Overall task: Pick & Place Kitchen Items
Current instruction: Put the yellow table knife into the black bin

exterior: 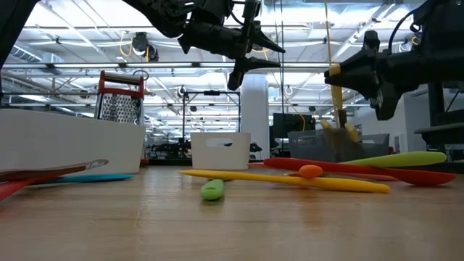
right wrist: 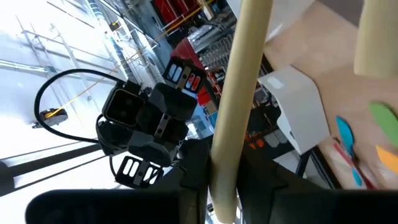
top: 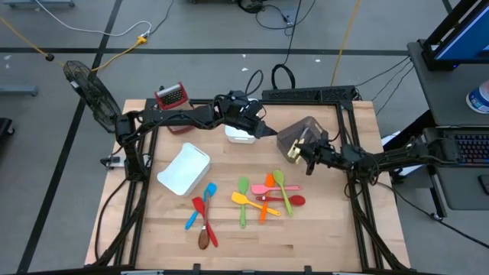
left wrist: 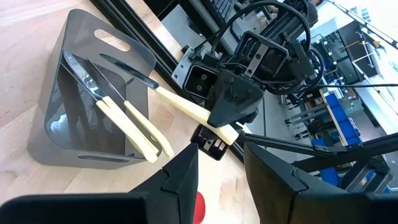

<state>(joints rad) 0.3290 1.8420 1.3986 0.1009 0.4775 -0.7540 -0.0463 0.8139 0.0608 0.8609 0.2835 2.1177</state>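
Utensils [top: 263,197], smooth plastic, lie fanned on the wooden table [top: 321,237] right of the white bin [top: 184,169]; left gripper [top: 263,131] hovers empty, fingers apart; right gripper [top: 304,150] pinches a cream-handled knife [left wrist: 163,94] over the grey bin [left wrist: 74,134]

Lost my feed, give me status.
Right tool gripping cream-handled knife over grey bin. Left tool hovering empty beside it. Three knives already binned. Nothing obstructing.

Two black jointed arms [top: 176,118] – looped black cables, blocky wrist cameras – dark tapered fingers [left wrist: 186,174]
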